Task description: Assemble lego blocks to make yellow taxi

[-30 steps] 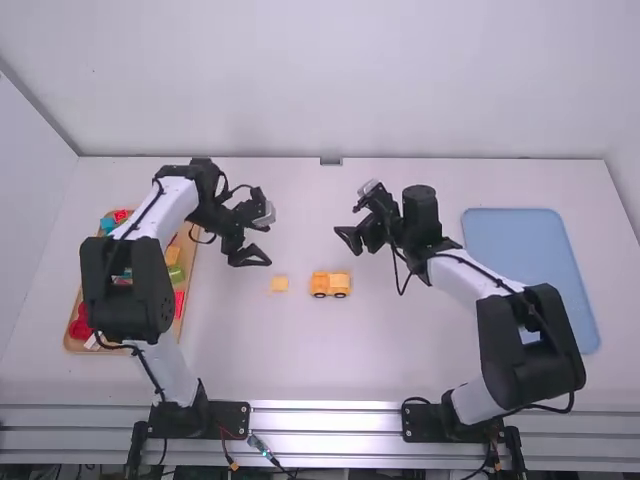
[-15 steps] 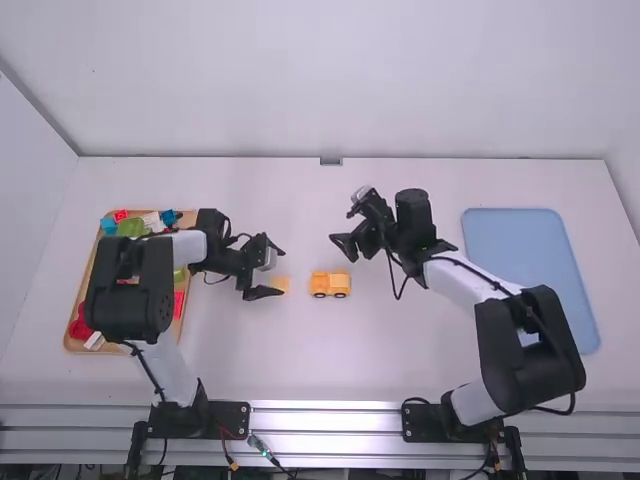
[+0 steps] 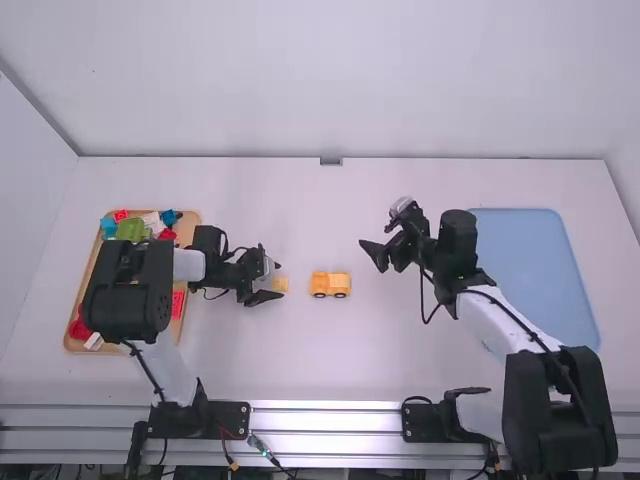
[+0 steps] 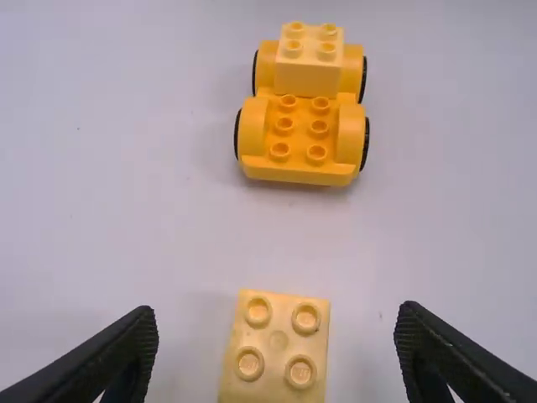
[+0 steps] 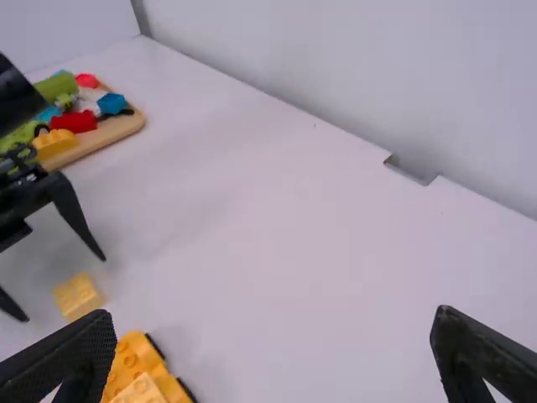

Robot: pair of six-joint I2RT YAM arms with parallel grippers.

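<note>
See right gripper (image 3: 373, 256) shifted right since the earlier frame, farther from yellow wheeled car base (image 3: 331, 284), and left gripper (image 3: 273, 281) brought closer to loose yellow four-stud brick (image 4: 278, 342). Mark left fingers open, one on each side of loose brick, apart from it. Mark right fingers open too, holding nothing. Find car base on table (image 3: 330, 350) between grippers, paler yellow brick (image 4: 307, 69) on end farther from left gripper. Note wooden tray (image 3: 172, 338) of coloured blocks at left, blue tray (image 3: 535, 255) at right.
</note>
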